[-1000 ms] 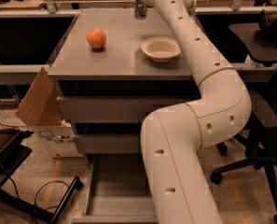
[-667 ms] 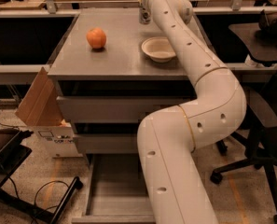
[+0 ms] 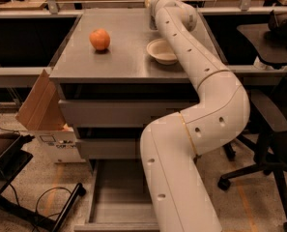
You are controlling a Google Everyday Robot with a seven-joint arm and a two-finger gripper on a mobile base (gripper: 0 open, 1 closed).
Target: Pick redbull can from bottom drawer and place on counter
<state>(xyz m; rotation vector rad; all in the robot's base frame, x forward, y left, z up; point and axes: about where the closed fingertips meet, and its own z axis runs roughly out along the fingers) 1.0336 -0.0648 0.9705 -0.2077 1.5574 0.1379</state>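
Camera view shows little of the redbull can (image 3: pixel 151 24). We take the dark narrow shape just under the wrist, at the far edge of the counter (image 3: pixel 123 59), to be it, though the arm covers most of it. We cannot say whether it stands on the metal or hangs just above.

The gripper (image 3: pixel 150 14) is at that same far edge, tucked behind the wrist. We cannot tell whether it is clamped on the can or has let go.

The white bowl (image 3: pixel 161 51) sits just in front of that spot, with the arm crossing over its right rim. The orange fruit (image 3: pixel 99 39) lies well apart, on the left of the counter.

Below, the bottom drawer (image 3: pixel 119 192) is pulled out. The part of its grey tray that we can see holds no can, but the forearm hides its right side.

By our judgement the fetching is done and the can has been carried up to the counter. What is left is to set it down, or confirm it is down, then release it and draw the arm back without brushing the bowl.

A cardboard box (image 3: pixel 39 110) leans at the cabinet's left, and an office chair (image 3: pixel 264 117) stands at the right.
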